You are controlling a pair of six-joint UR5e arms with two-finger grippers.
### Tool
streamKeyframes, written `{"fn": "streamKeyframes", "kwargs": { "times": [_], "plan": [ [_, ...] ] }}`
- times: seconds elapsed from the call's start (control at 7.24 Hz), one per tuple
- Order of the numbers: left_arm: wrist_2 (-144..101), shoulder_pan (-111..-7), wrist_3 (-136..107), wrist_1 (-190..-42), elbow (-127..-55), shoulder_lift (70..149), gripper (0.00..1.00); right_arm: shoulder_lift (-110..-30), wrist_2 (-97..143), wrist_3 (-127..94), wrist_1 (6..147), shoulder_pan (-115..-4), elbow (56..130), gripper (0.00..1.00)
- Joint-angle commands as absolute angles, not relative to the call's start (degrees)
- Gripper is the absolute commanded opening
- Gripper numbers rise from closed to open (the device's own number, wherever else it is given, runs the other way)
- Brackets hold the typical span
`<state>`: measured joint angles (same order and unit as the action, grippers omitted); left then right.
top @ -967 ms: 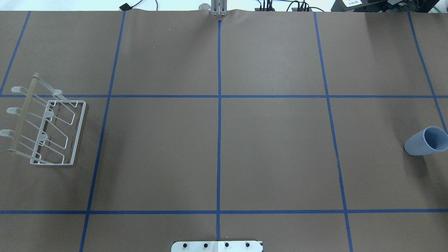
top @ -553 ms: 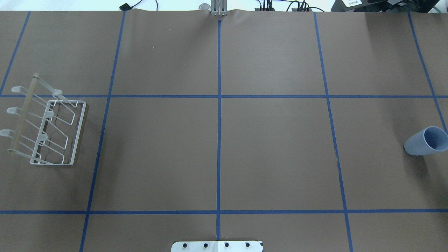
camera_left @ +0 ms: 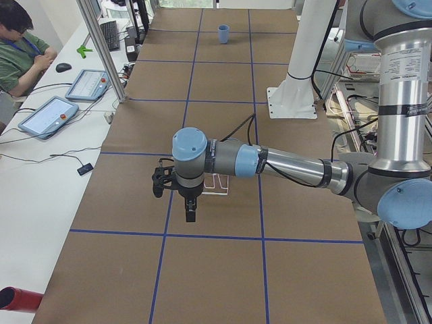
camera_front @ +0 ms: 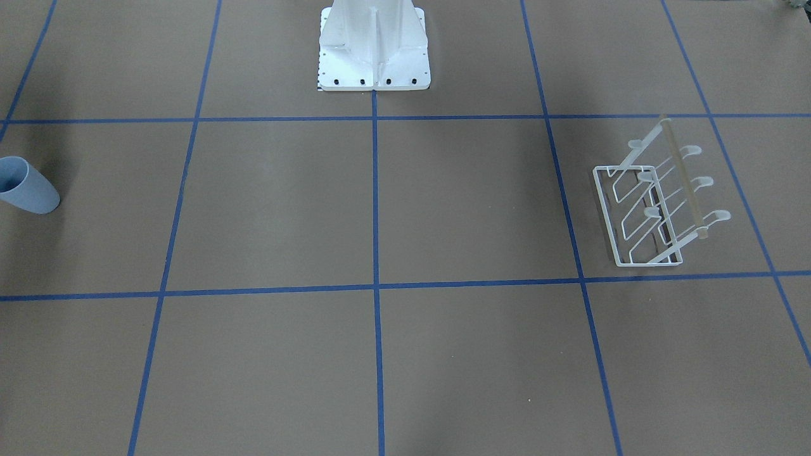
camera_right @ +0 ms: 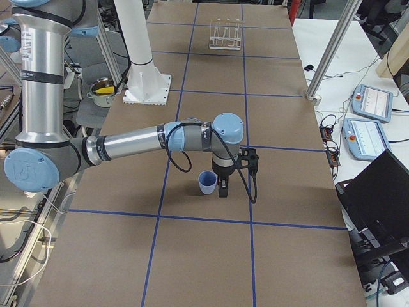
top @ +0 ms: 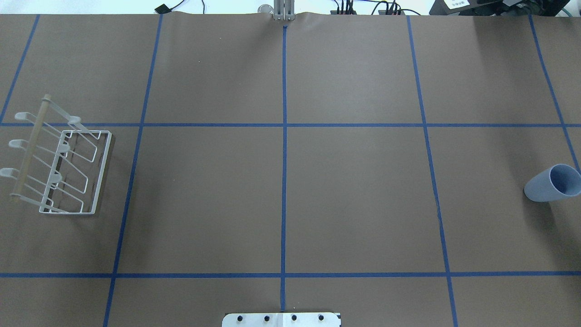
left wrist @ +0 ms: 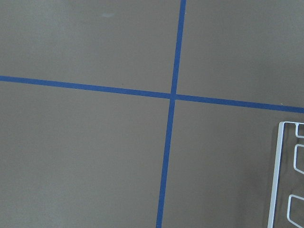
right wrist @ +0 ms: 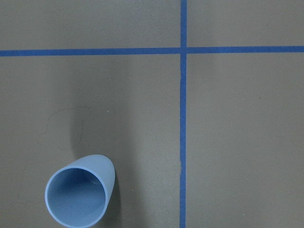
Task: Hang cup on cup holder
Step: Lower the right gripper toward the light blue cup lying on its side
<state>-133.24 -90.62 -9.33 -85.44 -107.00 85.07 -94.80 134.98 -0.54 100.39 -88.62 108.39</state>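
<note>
The pale blue cup (top: 551, 184) stands upright, mouth up, at the table's right edge; it also shows in the front view (camera_front: 25, 187) and the right wrist view (right wrist: 80, 194). The white wire cup holder (top: 63, 168) stands at the left edge with bare prongs, and its base frame shows in the left wrist view (left wrist: 278, 175). My right gripper (camera_right: 222, 190) shows only in the right side view, pointing down beside the cup (camera_right: 207, 182). My left gripper (camera_left: 190, 210) shows only in the left side view, near the cup holder (camera_left: 214, 182). I cannot tell whether either is open or shut.
The white robot base plate (top: 281, 319) sits at the table's near middle edge. Blue tape lines grid the brown table. A person (camera_left: 20, 54) sits with tablets (camera_left: 47, 115) on the side bench. Metal frame posts (camera_right: 326, 51) stand at the table's far edge.
</note>
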Motion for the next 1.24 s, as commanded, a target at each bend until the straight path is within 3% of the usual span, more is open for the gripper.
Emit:
{"fn": "streamKeyframes", "kwargs": {
  "times": [0.0, 0.69, 1.11],
  "plan": [
    [-133.50, -90.53, -9.67, -86.22, -106.97, 84.72, 0.98, -96.06, 138.23, -0.18, 95.13, -88.59, 107.76, 1.00],
    [-133.50, -90.18, -9.49, -87.80, -104.33, 88.60, 0.98, -95.72, 142.47, -0.35, 93.78, -82.91, 107.14, 1.00],
    [-133.59, -90.18, -9.58, -87.80, -104.68, 88.59, 0.98, -95.63, 140.28, -0.35, 90.19, -78.06, 100.05, 1.00]
  ]
}}
